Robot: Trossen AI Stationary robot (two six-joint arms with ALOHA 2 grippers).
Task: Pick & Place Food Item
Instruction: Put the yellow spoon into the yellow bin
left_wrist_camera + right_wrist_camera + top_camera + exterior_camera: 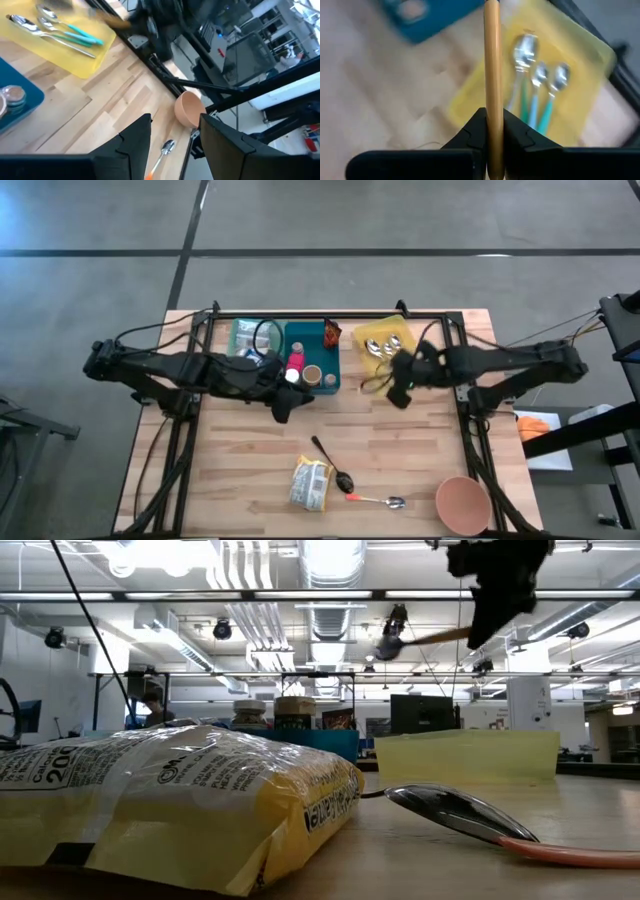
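The food item, a yellow printed bag, lies flat on the wooden table near its front edge. No gripper touches it. My left gripper hovers open above the table's middle, in front of the teal tray, with nothing between its fingers. My right gripper hangs high in front of the yellow tray. It is shut on a spoon with a tan handle and a dark bowl. My right gripper pinches the spoon's tan handle between its two fingers. The handle sticks out well past the fingertips. In the low view the spoon lies nearly level, high above the table and clear of everything, its dark bowl at the free end.
A black spoon and an orange-handled metal spoon lie beside the bag. A pink bowl stands at the front right. The yellow tray holds three teal-handled spoons. Jars stand in the teal tray.
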